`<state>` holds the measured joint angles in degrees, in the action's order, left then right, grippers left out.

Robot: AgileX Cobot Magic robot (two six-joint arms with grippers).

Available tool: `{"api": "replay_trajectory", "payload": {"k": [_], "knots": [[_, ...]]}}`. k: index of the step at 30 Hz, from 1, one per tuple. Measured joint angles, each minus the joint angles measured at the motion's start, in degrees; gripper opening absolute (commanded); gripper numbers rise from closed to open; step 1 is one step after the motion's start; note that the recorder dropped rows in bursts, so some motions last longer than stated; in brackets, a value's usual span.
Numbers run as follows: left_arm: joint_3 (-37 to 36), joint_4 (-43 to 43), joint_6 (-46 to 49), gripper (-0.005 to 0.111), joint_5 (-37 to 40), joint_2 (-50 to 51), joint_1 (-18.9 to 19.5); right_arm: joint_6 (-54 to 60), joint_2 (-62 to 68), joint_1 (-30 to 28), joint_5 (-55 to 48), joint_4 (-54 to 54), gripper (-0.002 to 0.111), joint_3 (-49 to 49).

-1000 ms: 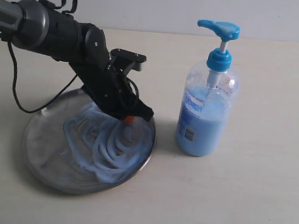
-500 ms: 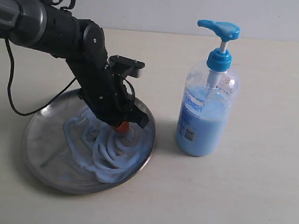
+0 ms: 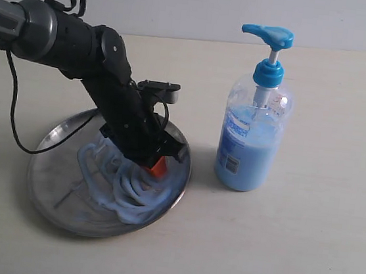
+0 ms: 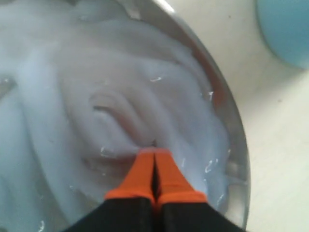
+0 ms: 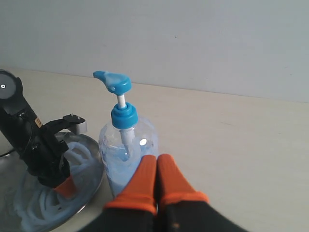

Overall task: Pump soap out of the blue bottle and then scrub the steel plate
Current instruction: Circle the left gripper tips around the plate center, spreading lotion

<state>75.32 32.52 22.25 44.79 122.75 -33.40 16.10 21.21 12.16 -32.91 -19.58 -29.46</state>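
Observation:
The steel plate (image 3: pixel 49 165) lies on the table at the left, its right half covered with swirled pale blue soap (image 3: pixel 132 192). My left gripper (image 3: pixel 158 166) is shut, its orange tips pressed down into the soap near the plate's right rim. The left wrist view shows the same: the left gripper (image 4: pixel 154 152) closed with nothing between its tips, soap (image 4: pixel 96 72) all around, and the plate rim (image 4: pixel 232 113) close by. The blue bottle (image 3: pixel 251 145) stands upright to the right of the plate, with its pump head (image 3: pixel 269 34) raised. My right gripper (image 5: pixel 157 158) is shut and empty, hovering apart from the bottle (image 5: pixel 116 159).
A black cable (image 3: pixel 11 124) loops from the left arm down beside the plate's left edge. The beige table (image 3: pixel 301 256) stretches in front of and to the right of the bottle. A pale wall runs along the back.
The left gripper has dragged its shut tips through the soap, sweeping slightly left and then down toward the plate's front right. Bottle and plate have not moved.

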Motion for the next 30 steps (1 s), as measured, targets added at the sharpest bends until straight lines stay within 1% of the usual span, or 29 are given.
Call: {"api": "replay_trajectory", "payload": {"k": [5, 17, 19, 24, 27, 30], "knots": [[-0.13, 2.72, 1.03, 0.0, -1.93, 0.22, 0.0, 0.0, 0.0, 0.0, 0.0, -0.11, 0.0, 0.0], [-0.13, 2.6, 1.13, 0.0, -11.76, 0.44, -0.23, 0.0, 0.0, 0.0, 0.0, -0.11, 0.0, 0.0], [-0.13, 1.24, 1.13, 0.0, -12.71, 0.44, -0.23, 0.0, 0.0, 0.0, 0.0, -0.11, 0.0, 0.0], [-0.13, -7.42, -3.63, 0.0, -14.16, 0.32, -0.23, 0.0, 0.0, 0.0, 0.0, -0.11, 0.0, 0.0], [-0.01, -9.65, -4.29, 0.0, -12.98, 0.22, -0.23, 0.0, 0.0, 0.0, 0.0, -0.11, 0.0, 0.0], [-0.01, -10.14, -4.42, 0.0, -10.65, -0.01, -0.23, 0.0, 0.0, 0.0, 0.0, -0.11, 0.0, 0.0]]}}
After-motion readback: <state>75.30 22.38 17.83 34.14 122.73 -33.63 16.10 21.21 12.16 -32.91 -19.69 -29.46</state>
